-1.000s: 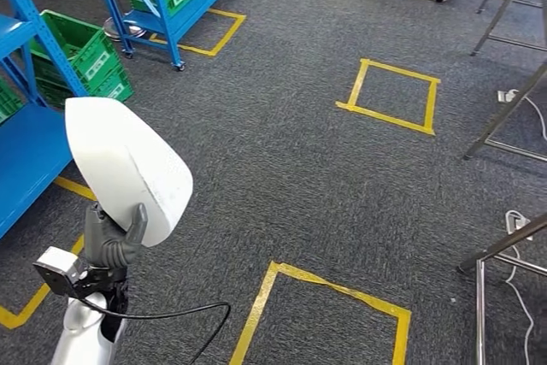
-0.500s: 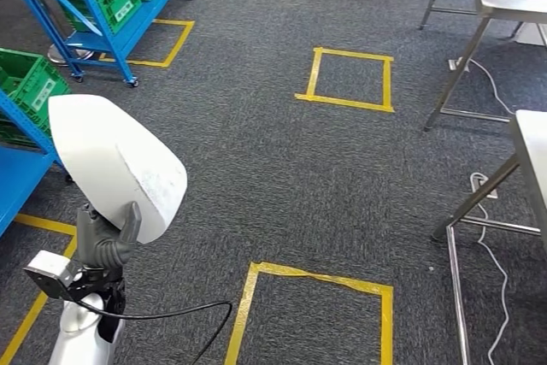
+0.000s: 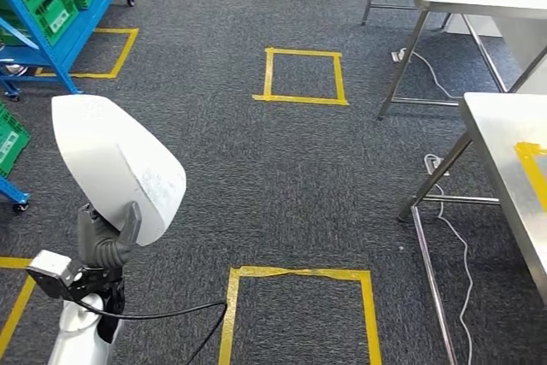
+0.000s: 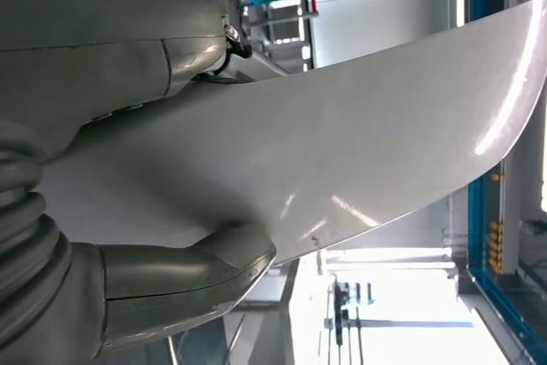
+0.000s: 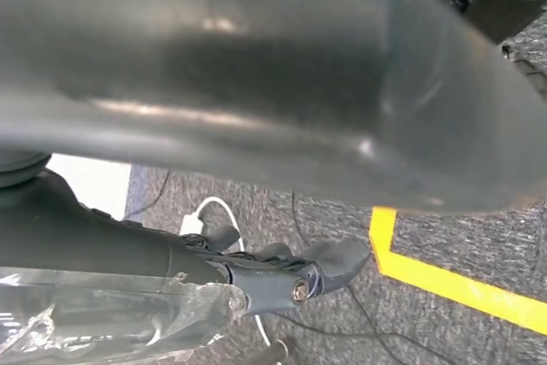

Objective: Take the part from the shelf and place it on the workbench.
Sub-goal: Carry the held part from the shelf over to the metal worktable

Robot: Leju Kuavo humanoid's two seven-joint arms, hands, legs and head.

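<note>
Turning away from the blue shelf (image 3: 45, 23), I now see the steel bench (image 3: 509, 151) swing in on my right, my left hand (image 3: 106, 241) gripping the white part (image 3: 109, 160) aloft.

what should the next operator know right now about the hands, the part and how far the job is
Left hand: grips the large white curved plastic part from below, holding it up over the grey carpet.
Right hand: hangs low over the carpet, nothing seen in it; whether the fingers are open or curled cannot be told.
Done: part is off the blue metal shelf.
Left: carry it to the steel workbench on the right and set it down.
</note>
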